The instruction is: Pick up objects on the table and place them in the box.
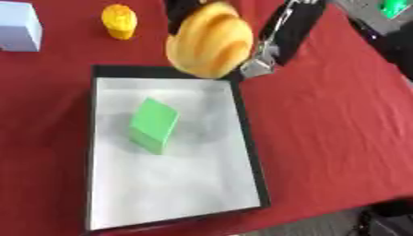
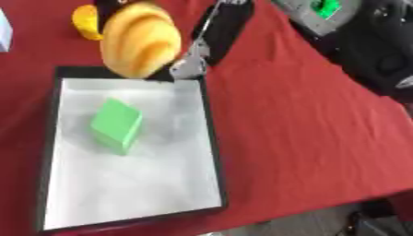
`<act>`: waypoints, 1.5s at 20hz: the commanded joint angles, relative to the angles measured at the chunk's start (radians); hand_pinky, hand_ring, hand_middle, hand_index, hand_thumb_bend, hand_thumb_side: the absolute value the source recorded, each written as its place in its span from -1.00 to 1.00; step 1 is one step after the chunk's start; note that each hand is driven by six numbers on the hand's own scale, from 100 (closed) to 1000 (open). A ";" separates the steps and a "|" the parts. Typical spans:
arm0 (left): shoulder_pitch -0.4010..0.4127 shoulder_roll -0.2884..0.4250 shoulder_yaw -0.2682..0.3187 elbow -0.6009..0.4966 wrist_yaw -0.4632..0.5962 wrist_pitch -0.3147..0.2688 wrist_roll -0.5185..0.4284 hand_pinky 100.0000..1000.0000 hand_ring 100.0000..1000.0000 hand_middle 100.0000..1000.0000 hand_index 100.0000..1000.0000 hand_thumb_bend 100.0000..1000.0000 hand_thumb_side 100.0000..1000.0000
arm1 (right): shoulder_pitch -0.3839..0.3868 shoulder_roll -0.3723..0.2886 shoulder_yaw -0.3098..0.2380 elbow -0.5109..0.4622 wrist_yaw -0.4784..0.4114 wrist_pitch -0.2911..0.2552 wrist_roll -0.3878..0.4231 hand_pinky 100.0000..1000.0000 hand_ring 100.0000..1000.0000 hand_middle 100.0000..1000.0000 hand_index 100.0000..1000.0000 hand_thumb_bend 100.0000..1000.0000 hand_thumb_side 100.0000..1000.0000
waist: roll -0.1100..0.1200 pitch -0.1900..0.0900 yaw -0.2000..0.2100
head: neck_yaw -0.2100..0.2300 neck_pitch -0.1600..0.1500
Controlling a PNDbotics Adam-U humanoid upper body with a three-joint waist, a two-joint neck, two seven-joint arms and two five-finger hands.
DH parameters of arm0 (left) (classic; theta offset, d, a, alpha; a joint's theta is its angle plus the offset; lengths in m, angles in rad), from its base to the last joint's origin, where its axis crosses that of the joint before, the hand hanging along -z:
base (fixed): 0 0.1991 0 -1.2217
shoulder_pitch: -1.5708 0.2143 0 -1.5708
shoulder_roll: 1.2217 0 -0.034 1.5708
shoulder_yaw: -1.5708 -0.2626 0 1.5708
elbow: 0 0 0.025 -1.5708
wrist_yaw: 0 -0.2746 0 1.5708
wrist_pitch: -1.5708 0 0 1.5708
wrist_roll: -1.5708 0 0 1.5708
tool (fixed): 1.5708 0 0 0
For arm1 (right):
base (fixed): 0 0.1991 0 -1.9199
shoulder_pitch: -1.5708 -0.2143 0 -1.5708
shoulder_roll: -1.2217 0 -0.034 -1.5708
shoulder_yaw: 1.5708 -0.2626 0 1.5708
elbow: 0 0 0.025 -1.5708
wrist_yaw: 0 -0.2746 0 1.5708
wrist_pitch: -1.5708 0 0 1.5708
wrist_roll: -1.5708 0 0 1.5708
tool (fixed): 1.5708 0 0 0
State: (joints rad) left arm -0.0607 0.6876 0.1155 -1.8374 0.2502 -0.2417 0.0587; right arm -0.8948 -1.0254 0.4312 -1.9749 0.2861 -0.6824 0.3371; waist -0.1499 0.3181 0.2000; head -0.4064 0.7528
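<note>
I am holding the bread (image 1: pixel 209 39) (a large ridged orange-yellow thing) over the far rim of the box (image 1: pixel 247 133) with my right hand (image 1: pixel 270 55); its fingers are curling round the bread's upper left side. A green block (image 1: pixel 153 124) is lying tilted on the box's white floor. A yellow cup (image 1: pixel 119 20) and a pale blue block (image 1: pixel 18 26) are sitting on the red table (image 1: pixel 331 120) beyond.

Red-clothed table (image 1: pixel 331 120), black box (image 1: pixel 251 152), yellow object (image 1: pixel 119 20), pale block (image 1: pixel 18 26)
</note>
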 commanded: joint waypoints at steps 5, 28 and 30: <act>0.016 0.045 0.005 -0.005 -0.010 -0.004 -0.001 0.64 0.52 0.37 0.54 -1.00 0.38 | -0.068 0.031 0.081 -0.025 0.084 -0.049 0.013 0.46 0.30 0.17 0.35 -0.58 0.27 | 0.012 -0.053 -0.011 | 0.037 -0.004; 0.024 0.020 0.001 0.000 -0.029 0.006 -0.007 0.65 0.52 0.38 0.55 -1.00 0.40 | -0.020 0.248 0.134 0.089 0.068 0.092 0.222 0.49 0.28 0.15 0.41 -0.98 -0.29 | 0.016 -0.038 -0.017 | 0.058 0.017; 0.024 0.019 0.000 -0.001 -0.030 0.007 -0.008 0.65 0.52 0.38 0.55 -1.00 0.41 | -0.015 0.274 0.144 0.121 0.062 0.130 0.239 0.48 0.28 0.15 0.42 -1.00 -0.34 | 0.015 -0.036 -0.017 | 0.057 0.017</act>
State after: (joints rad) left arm -0.0305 0.6934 0.1104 -1.8311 0.2266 -0.2364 0.0527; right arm -0.8993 -0.7517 0.5808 -1.8681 0.3507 -0.5674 0.5641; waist -0.1499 0.2958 0.1821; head -0.3464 0.7633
